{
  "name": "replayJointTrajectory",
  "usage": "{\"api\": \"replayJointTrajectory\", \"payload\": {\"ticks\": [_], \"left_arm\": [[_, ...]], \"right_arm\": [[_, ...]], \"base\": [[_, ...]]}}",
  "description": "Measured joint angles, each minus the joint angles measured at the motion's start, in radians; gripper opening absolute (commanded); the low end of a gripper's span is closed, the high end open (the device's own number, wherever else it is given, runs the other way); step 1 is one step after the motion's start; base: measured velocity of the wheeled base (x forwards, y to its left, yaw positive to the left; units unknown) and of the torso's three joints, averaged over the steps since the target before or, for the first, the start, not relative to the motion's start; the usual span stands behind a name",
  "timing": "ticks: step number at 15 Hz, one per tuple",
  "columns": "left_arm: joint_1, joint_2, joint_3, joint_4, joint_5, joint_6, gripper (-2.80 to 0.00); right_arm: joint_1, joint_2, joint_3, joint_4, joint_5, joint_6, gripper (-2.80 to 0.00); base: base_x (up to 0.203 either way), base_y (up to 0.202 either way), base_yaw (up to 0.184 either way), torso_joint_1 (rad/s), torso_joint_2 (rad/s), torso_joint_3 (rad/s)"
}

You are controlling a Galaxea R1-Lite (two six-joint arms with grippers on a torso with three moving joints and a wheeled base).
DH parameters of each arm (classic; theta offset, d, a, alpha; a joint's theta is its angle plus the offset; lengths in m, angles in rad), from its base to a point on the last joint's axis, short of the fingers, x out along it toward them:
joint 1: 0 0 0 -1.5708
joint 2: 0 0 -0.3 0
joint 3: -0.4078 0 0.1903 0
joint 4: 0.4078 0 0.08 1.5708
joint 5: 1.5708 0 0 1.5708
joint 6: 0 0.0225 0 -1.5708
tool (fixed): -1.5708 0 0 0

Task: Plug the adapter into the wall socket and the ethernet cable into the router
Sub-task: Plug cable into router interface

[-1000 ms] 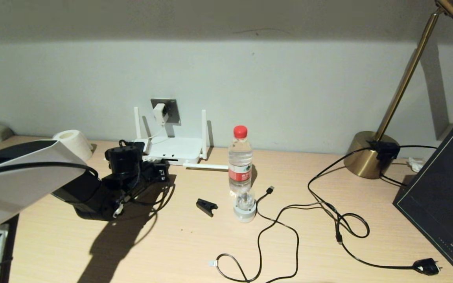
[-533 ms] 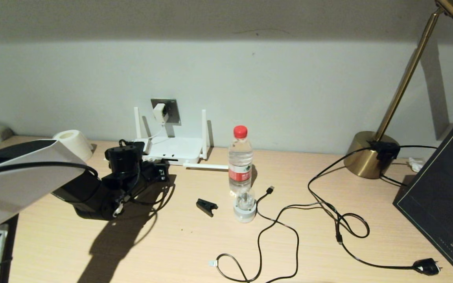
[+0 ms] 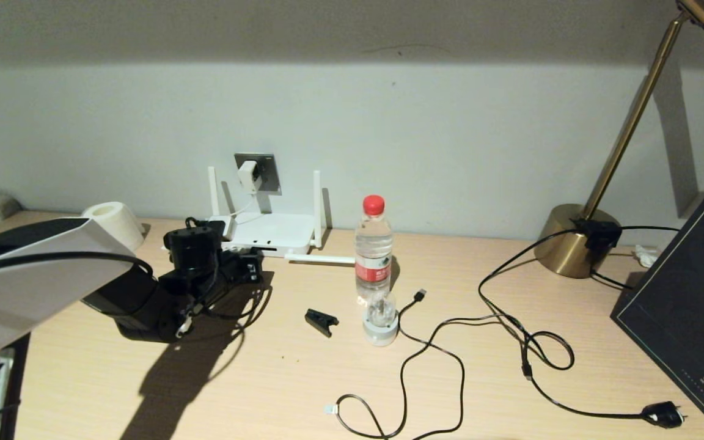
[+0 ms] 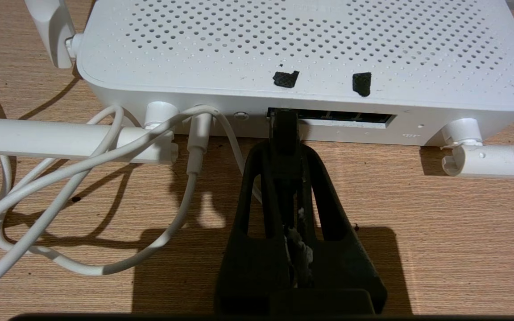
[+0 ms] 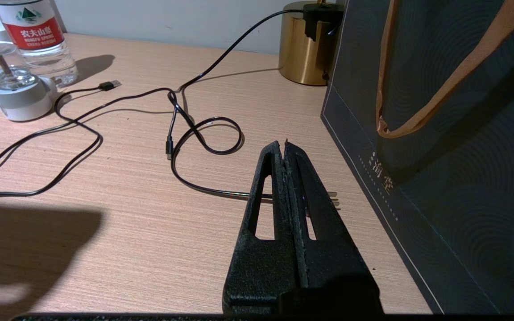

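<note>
The white router (image 3: 269, 232) lies against the wall with its port edge facing me. My left gripper (image 3: 253, 270) sits low at that edge. In the left wrist view it (image 4: 286, 149) is shut on the black end of the ethernet cable (image 4: 284, 127), whose tip sits in the leftmost opening of the router's (image 4: 301, 44) dark port slot (image 4: 341, 118). The white adapter (image 3: 248, 176) sits in the grey wall socket (image 3: 263, 171), its thin white cord (image 4: 105, 160) running to the router. My right gripper (image 5: 282, 147) is shut and empty, over the table beside a dark bag.
A water bottle (image 3: 373, 250) and a small glass-topped white base (image 3: 381, 321) stand mid-table beside a black clip (image 3: 321, 321). Loose black cables loop to the right, one USB-tipped (image 3: 420, 295), one with a mains plug (image 3: 663, 414). Brass lamp base (image 3: 572, 241), dark bag (image 3: 688, 311), tissue roll (image 3: 113, 223).
</note>
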Motion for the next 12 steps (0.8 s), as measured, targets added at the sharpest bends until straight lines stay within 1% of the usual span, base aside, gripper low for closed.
{"api": "replayJointTrajectory", "payload": {"ticks": [12], "left_arm": [[-0.002, 0.002, 0.010, -0.011, -0.004, -0.001, -2.80]], "right_arm": [[0.000, 0.000, 0.000, 0.000, 0.000, 0.000, -2.80]], "base": [[0.000, 0.000, 0.000, 0.000, 0.00, 0.000]]}}
